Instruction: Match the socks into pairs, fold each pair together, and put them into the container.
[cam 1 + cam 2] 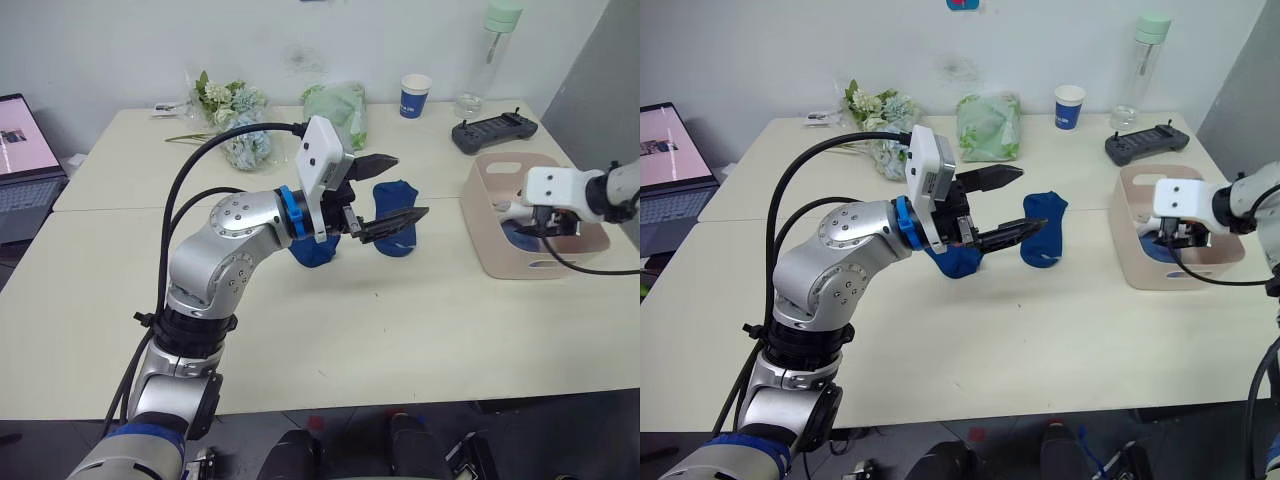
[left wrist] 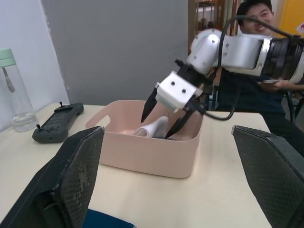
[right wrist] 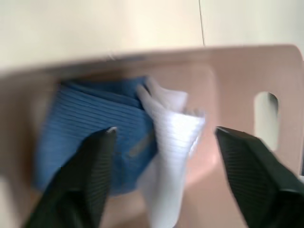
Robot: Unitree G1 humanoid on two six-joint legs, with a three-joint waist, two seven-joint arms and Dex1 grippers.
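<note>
1. The left gripper (image 1: 1005, 205) is hovering above the table (image 1: 970, 340) with its two black fingers spread wide and nothing between them; it is pointing toward the tub.
2. Just beneath and beyond that gripper, two navy socks are lying flat on the table: one (image 1: 1044, 228) is showing plainly past the fingertips, the other (image 1: 958, 260) is peeking out under the wrist. They are lying near each other but unfolded, so this pair looks to be what is left.
3. Farther to the right, the right gripper (image 2: 165, 117) is reaching down into the pale pink container (image 2: 152, 153), fingers parted and gripping nothing.
4. Inside the container, a blue sock bundle (image 3: 99, 128) and a white sock bundle (image 3: 168, 156) are lying against each other, so two pairs appear to be done.
5. At the far edge, a green cloth bundle (image 1: 989, 126), a blue paper cup (image 1: 1069, 106) and a controller (image 1: 1145, 144) are sitting apart from the work.
</note>
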